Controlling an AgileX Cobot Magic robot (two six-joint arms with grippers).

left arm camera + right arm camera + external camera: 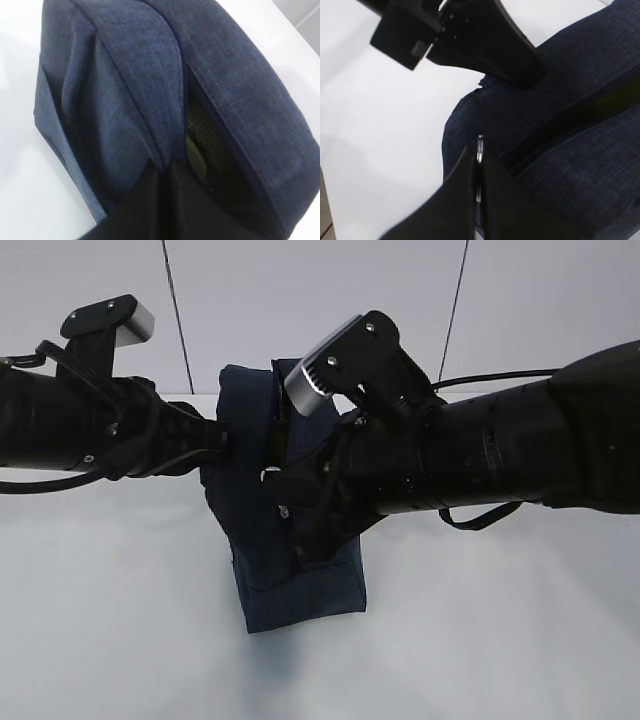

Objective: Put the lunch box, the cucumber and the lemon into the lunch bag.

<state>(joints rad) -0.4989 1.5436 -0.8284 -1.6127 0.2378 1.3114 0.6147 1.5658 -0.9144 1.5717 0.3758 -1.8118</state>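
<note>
White table (100,620) fills the lower part of the exterior view, with a pale wall behind it. Two black robot arms reach in from the left and right edges of the frame and meet at the centre. Between them stands the lunch bag (300,580), a boxy dark navy fabric bag resting on the table at the middle of the frame, its upper part hidden behind the arms.

In the left wrist view the lunch bag (140,100) fills nearly the whole frame. A narrow gap runs along its top right of centre, showing dark mesh lining and a sliver of a pale green object (194,157) inside; it may be the lunch box lid, but too little shows to be sure. The left gripper (167,172) sits at the bottom centre of that frame, its fingers closed on a fold of the bag fabric beside the gap.

In the right wrist view the right gripper (478,172) sits at the bottom centre, its fingers closed on the silver ring pull (480,145) of the zipper, against the lunch bag (560,125). The other arm crosses the upper part of that frame.

Cucumber and lemon cannot be made out in any view.
</note>
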